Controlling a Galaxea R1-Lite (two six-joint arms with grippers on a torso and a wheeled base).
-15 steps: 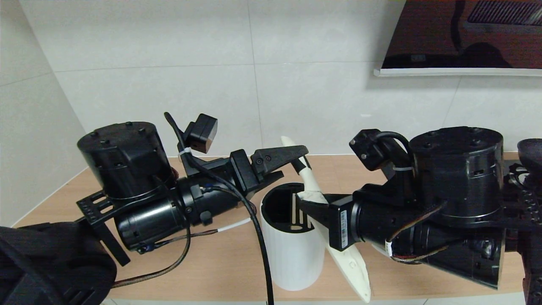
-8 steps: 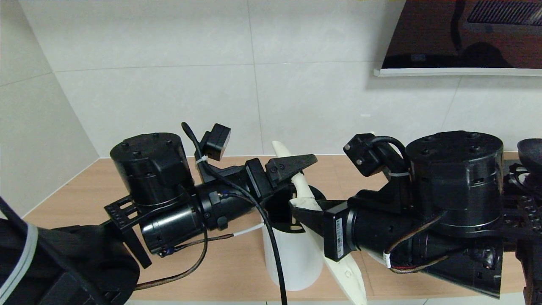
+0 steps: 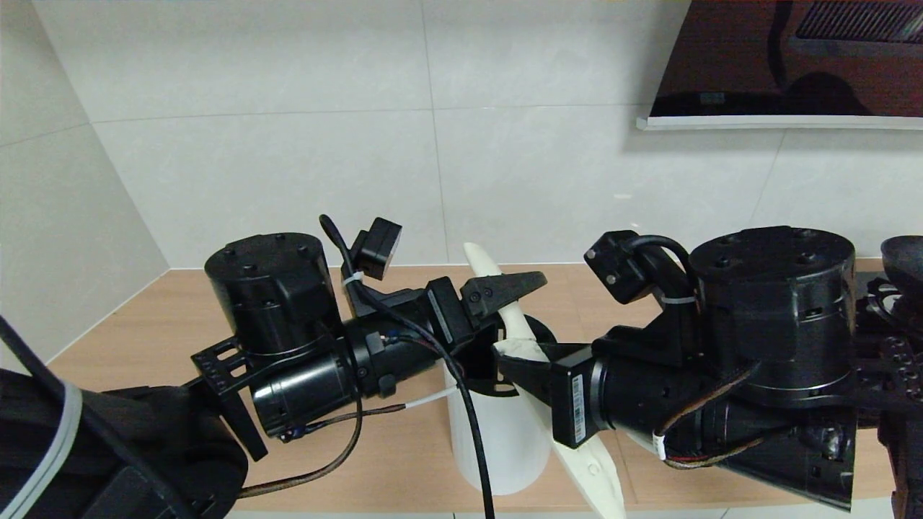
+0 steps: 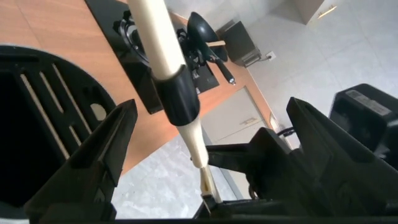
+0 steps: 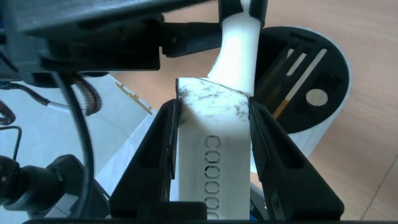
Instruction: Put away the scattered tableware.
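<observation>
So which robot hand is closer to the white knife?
Right. The right gripper is clamped on the knife at its blade, touching it. The left gripper is open, one finger on each side of the handle, not gripping.

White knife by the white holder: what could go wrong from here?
1. The left gripper is open, jaws either side of the handle of the white knife without touching; if the right gripper, clamped on the blade, releases first, it may drop.
2. The knife is tilted, blade low near the white cylindrical utensil holder; swinging it could knock the holder.
</observation>
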